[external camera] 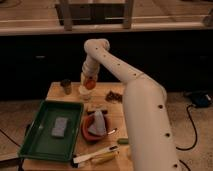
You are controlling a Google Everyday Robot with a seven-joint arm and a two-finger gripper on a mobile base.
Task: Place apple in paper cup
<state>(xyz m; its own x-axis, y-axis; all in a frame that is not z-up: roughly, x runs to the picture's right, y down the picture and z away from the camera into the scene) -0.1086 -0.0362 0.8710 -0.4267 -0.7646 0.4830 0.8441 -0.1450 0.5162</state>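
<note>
tool (89,83) releasing apple (90,85), just above cup (84,92) | risk: off-centre release, apple clips rim, tips cup, rolls across desk (55,91)

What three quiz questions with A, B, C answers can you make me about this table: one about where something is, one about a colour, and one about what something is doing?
1. Where is the apple?
A. on the floor
B. at the end effector, just above the paper cup
C. on a chair

2. What colour is the tray?
A. blue
B. yellow
C. green

3. What is the end effector doing?
A. releasing the apple
B. hanging open and empty
C. holding a spoon

Answers:
1 is B, because the small orange fruit sits at the arm's tip, over the pale cup's rim.
2 is C, because the tray's walls and bottom are plainly green.
3 is A, because the end effector is opening around the apple, which is not yet inside the cup.
</note>
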